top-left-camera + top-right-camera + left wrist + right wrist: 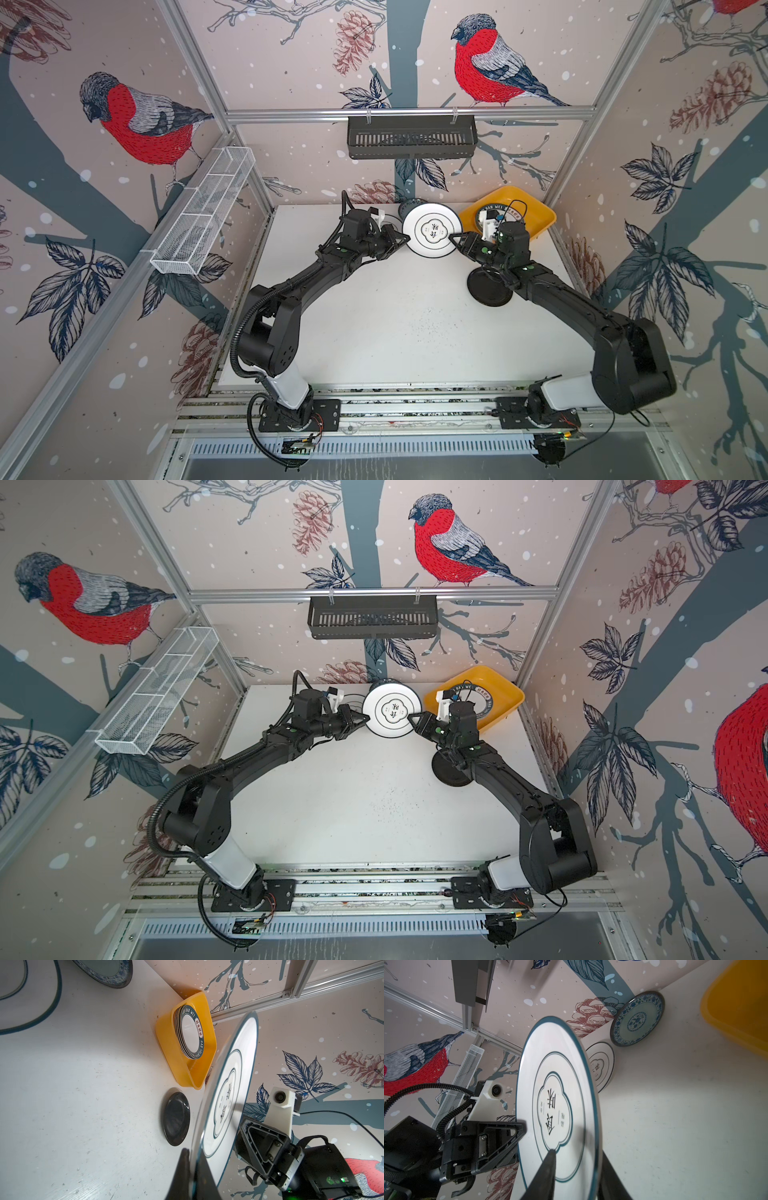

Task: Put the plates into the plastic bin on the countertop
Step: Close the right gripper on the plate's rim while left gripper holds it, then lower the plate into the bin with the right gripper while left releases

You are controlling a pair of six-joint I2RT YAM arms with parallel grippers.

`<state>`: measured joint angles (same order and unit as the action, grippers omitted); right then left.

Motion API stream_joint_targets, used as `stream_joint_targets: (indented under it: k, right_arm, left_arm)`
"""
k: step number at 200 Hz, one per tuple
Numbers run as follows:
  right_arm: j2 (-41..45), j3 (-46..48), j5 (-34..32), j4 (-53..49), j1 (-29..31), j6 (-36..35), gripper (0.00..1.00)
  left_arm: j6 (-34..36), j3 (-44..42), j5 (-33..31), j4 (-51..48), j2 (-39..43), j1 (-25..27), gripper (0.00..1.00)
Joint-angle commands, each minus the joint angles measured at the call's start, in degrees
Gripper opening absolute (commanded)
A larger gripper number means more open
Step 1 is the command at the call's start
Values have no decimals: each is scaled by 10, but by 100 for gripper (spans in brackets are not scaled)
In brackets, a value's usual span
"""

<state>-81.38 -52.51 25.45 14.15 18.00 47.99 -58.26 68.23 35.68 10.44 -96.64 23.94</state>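
Note:
A white thin-rimmed plate (432, 228) (392, 710) hangs tilted above the back of the countertop (395, 316), between both grippers. My left gripper (405, 240) (193, 1153) is shut on its left rim. My right gripper (453, 237) (577, 1159) straddles the right rim, one finger on the plate's face (558, 1095) and one under it; whether they press is unclear. The yellow plastic bin (536, 216) (166, 1043) stands at the back right, holding a stack of plates topped by a lettered-rim one (191, 1030).
A black plate (488, 289) (176, 1119) lies under my right forearm. A teal patterned plate (637, 1018) and another white thin-rimmed plate (602, 1068) lie near the back wall. A black slatted basket (411, 137) and a white mesh rack (203, 212) hang on the walls.

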Motion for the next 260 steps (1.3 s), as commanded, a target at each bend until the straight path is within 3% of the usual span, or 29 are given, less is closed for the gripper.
stream_joint_targets:
  k: [1, 24, 67, 95, 117, 145, 165, 211, 260]
  right_arm:
    - [2, 2, -13, 22, -2, 10, 28]
    - [5, 8, -13, 18, -8, 11, 18]
    - [15, 27, -15, 31, -20, 24, 9]
    - [13, 25, -13, 30, -26, 26, 3]
    - [10, 25, -7, 27, -33, 27, 3]
    - [13, 25, -6, 17, -46, 29, 2]
    - [21, 29, -7, 10, -60, 33, 2]
    - [27, 36, -29, -13, -120, 38, 2]
    - [-22, 15, -39, -15, -205, 50, 2]
  left_arm:
    - [-10, -6, -5, 52, 11, 3, 2]
    - [-13, -9, -10, 55, 15, 4, 1]
    - [-16, -5, -12, 56, 12, 6, 3]
    - [-16, -2, -14, 60, 13, 8, 20]
    - [-12, 1, -19, 60, 14, 8, 37]
    - [3, 0, -38, 63, 23, 8, 67]
    - [26, 4, -58, 55, 31, 8, 78]
    - [50, 10, -79, 50, 28, 9, 85]
    - [72, 15, -74, 84, 20, 9, 90]
